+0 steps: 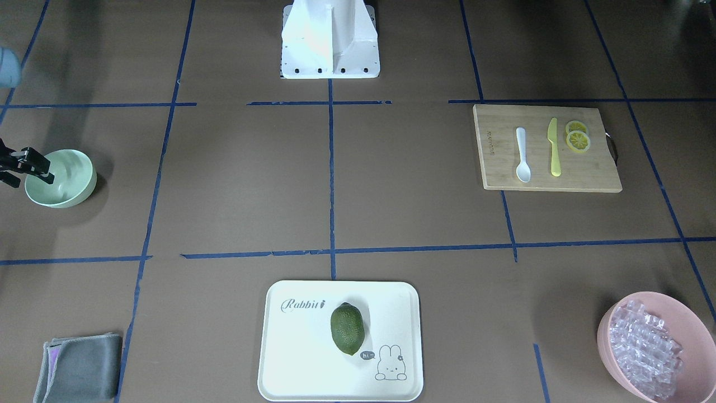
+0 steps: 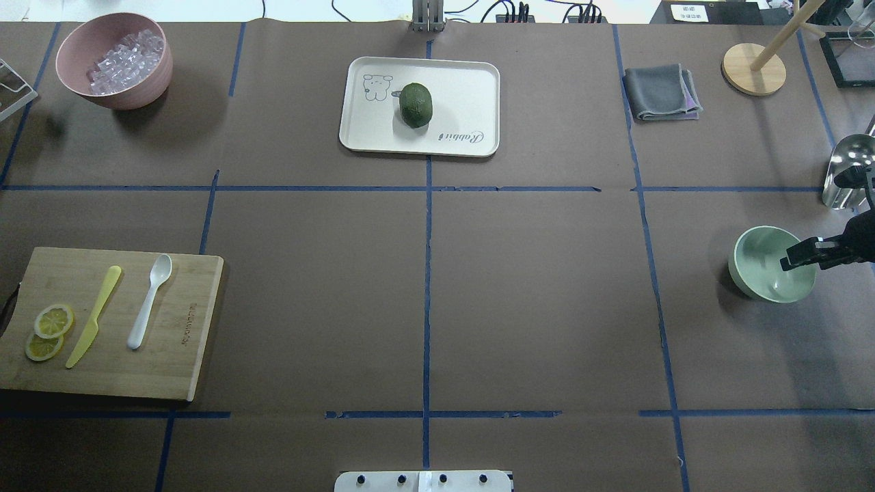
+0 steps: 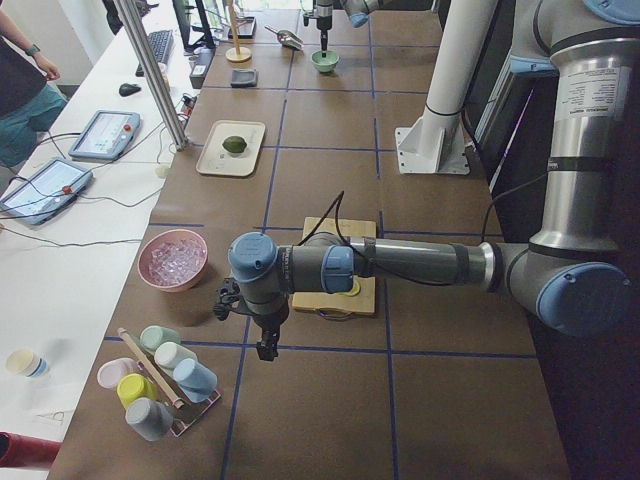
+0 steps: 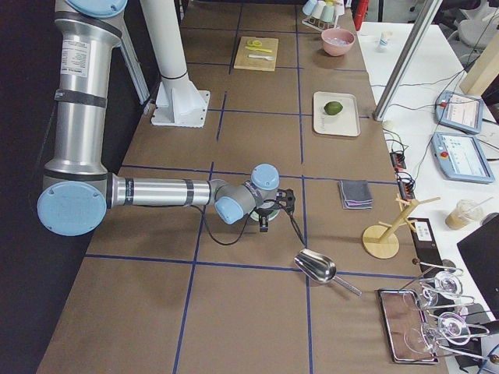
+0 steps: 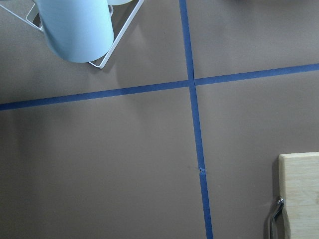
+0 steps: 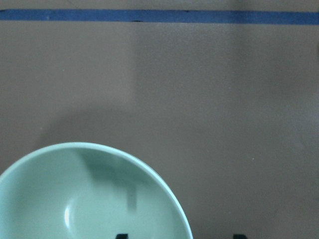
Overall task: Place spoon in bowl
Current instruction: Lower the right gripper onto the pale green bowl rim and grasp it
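The white spoon (image 1: 522, 155) lies on a wooden cutting board (image 1: 593, 173), next to a yellow-green knife (image 1: 554, 148); the overhead view shows the spoon (image 2: 149, 301) at the table's left. The mint-green bowl (image 2: 765, 263) stands empty at the far right. My right gripper (image 2: 800, 258) hangs over the bowl's edge, open and empty. In the right wrist view its fingertips (image 6: 122, 235) stand apart on either side of the bowl's rim (image 6: 169, 194). My left gripper (image 3: 264, 345) shows only in the exterior left view, high above the table; I cannot tell its state.
Two lemon slices (image 2: 48, 331) lie on the board. A pink bowl of ice cubes (image 2: 113, 58), a white tray (image 2: 472, 89) with a green avocado (image 2: 415, 104), a grey cloth (image 2: 660, 92), a wooden stand (image 2: 752, 68) and a metal scoop (image 2: 844, 167) line the far side. A cup rack (image 3: 160, 385) stands near the left gripper.
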